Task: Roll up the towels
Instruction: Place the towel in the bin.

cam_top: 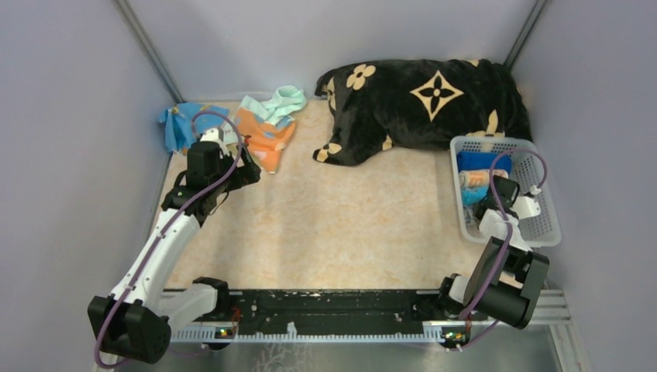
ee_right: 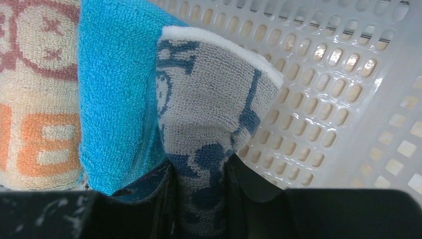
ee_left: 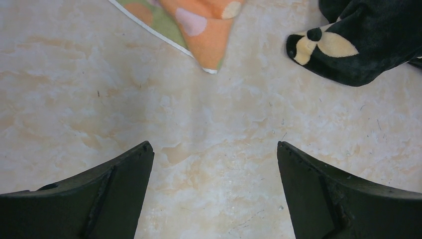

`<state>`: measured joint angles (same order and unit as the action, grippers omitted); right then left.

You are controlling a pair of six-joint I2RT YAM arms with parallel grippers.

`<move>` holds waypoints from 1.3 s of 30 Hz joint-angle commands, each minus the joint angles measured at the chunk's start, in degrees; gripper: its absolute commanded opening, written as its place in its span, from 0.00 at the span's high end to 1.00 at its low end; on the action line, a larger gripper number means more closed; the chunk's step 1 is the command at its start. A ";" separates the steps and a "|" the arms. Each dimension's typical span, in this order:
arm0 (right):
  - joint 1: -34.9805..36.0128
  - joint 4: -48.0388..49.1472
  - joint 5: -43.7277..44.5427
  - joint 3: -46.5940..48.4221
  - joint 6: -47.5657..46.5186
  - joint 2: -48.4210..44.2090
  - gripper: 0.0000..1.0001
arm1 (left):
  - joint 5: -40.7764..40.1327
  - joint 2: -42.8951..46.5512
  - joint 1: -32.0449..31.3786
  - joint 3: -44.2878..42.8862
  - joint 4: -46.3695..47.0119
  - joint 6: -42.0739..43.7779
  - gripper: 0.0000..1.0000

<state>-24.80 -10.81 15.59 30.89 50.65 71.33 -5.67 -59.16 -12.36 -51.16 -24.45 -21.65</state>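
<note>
My left gripper (cam_top: 249, 161) is open and empty, hovering over bare table just short of the orange towel (cam_top: 267, 139). The towel's printed corner (ee_left: 204, 25) lies ahead of the spread gripper (ee_left: 214, 149) in the left wrist view. A mint green towel (cam_top: 283, 101) lies crumpled behind the orange one, and a blue towel (cam_top: 182, 124) sits at the far left. My right gripper (cam_top: 492, 198) is inside the white basket (cam_top: 542, 225). In the right wrist view the gripper (ee_right: 201, 169) is shut on a rolled grey-blue patterned towel (ee_right: 214, 99).
The big black blanket (cam_top: 426, 101) with beige flowers lies at the back; its corner (ee_left: 358, 45) is at the left gripper's right. In the basket (ee_right: 348, 74), a bright blue roll (ee_right: 114, 99) and a beige-orange roll (ee_right: 35, 99) stand beside the held towel.
</note>
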 commanded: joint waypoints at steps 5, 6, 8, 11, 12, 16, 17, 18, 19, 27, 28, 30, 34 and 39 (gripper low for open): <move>-0.51 -2.60 0.63 1.86 -0.14 -3.64 0.62 | 1.45 -0.29 0.71 0.27 1.29 0.79 0.01; -0.49 -3.10 0.71 2.14 -0.20 -4.09 0.60 | 1.50 -0.31 0.75 0.33 1.26 0.77 0.01; -0.50 -4.42 0.97 2.85 0.15 -4.91 0.58 | 1.46 -0.15 0.84 0.33 1.24 0.67 0.01; -0.50 -5.33 1.42 3.29 0.25 -5.85 0.49 | 1.58 -0.13 0.93 0.36 1.32 0.72 0.01; -0.47 -5.62 1.44 3.37 0.30 -5.90 0.46 | 1.62 -0.19 0.98 0.36 1.33 0.67 0.01; -0.47 -7.12 1.50 3.39 0.88 -5.93 0.40 | 1.73 -0.17 1.15 0.35 1.31 0.72 0.01; -0.47 -7.42 1.54 3.38 0.97 -6.19 0.39 | 1.72 -0.17 1.19 0.32 1.26 0.69 0.01; -0.48 -7.58 1.48 3.32 1.04 -6.50 0.36 | 1.72 -0.19 1.20 0.40 1.31 0.70 0.01; -0.51 -7.72 1.44 3.30 1.13 -6.99 0.34 | 1.76 -0.22 1.21 0.39 1.33 0.68 0.01; -0.50 -11.61 1.59 4.68 1.03 -12.22 0.13 | 2.74 -0.64 1.71 0.34 1.33 0.64 0.01; -0.45 -12.28 1.74 4.92 1.04 -12.91 0.13 | 2.75 -0.66 1.77 0.35 1.33 0.64 0.01; -0.51 -13.47 2.10 5.32 0.92 -14.89 0.12 | 2.98 -0.65 1.96 0.35 1.41 0.63 0.01; -0.49 -14.20 -0.44 7.16 -2.76 -18.83 0.08 | 3.09 -0.99 2.31 0.12 1.57 0.60 0.01; -0.45 -8.06 -15.30 8.47 -13.95 -23.93 0.08 | 2.63 -3.44 3.13 -1.28 1.69 -0.51 0.01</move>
<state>-24.82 -24.75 11.86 35.73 46.17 51.46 -3.36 -60.80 -10.20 -51.16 -24.23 -21.61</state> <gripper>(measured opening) 0.919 0.991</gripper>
